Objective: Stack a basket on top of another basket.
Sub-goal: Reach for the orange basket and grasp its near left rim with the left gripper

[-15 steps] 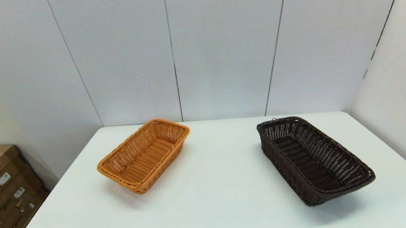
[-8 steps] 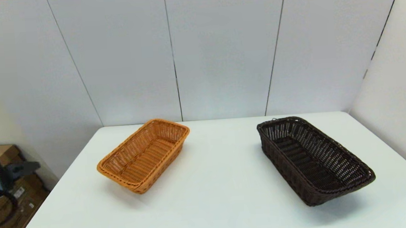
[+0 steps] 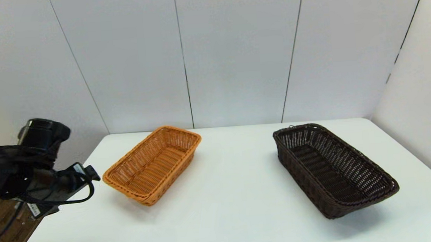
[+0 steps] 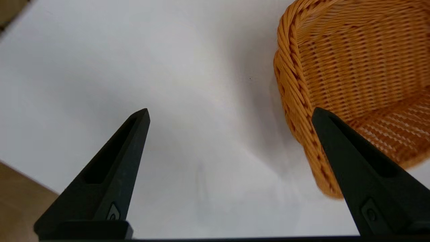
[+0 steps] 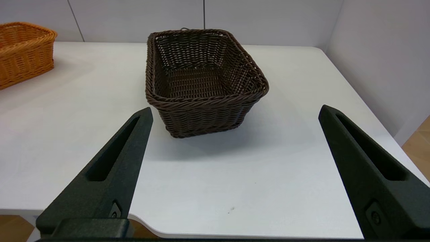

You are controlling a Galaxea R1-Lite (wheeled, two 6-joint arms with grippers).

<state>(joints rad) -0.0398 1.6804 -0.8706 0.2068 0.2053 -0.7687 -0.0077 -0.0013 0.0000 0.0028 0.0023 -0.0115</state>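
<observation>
Now left tool [image 4: 229,114] spread, beside orange-tan basket [image 4: 356,67] rim.

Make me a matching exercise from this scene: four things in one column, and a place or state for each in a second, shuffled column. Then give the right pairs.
Things
1. dark brown basket
2. orange-tan basket
3. left gripper
4. right gripper

Places or states
A. open, over the table's left edge, beside a basket's near corner
B. empty, on the table's right side
C. open, off the table's near edge, facing the dark basket
D. empty, on the table's left side

Pairs: 1-B, 2-D, 3-A, 4-C
</observation>
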